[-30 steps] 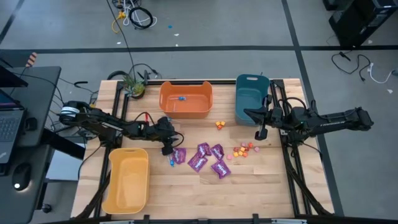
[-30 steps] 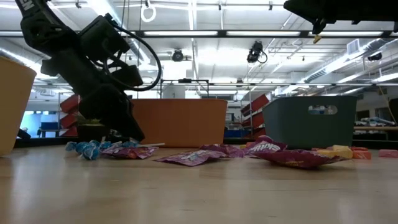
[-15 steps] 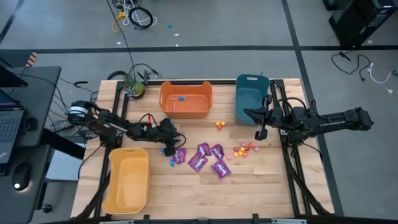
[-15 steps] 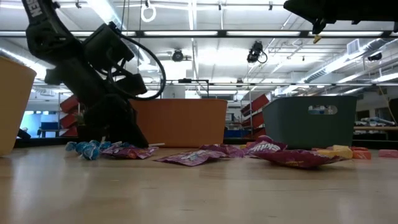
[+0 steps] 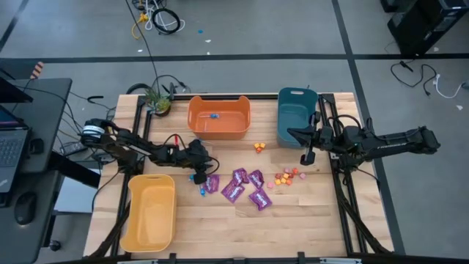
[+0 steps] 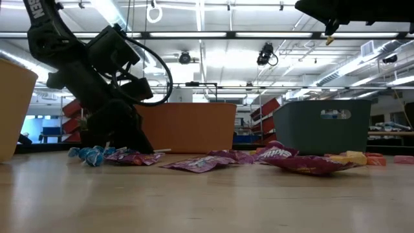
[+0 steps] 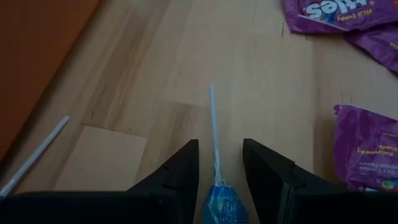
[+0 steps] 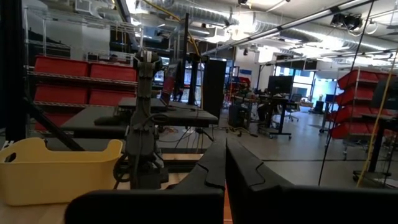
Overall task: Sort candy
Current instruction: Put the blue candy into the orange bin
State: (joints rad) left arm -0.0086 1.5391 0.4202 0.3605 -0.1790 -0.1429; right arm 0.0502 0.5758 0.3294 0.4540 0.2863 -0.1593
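Currently the left gripper (image 7: 220, 168) sits left of centre in the high view, jaws spread around a blue lollipop (image 7: 221, 202) lying on the desk (image 7: 261, 81). Closing off-centre could pinch only the thin stick, letting it pivot and slip. The right gripper (image 5: 308, 157), jaws pressed together, waits right of centre.

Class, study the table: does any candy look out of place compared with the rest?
Yes. One blue lollipop already lies alone in the orange bin, while the other lollipops, purple packets and small orange pieces are loose on the table. The yellow bin looks empty.
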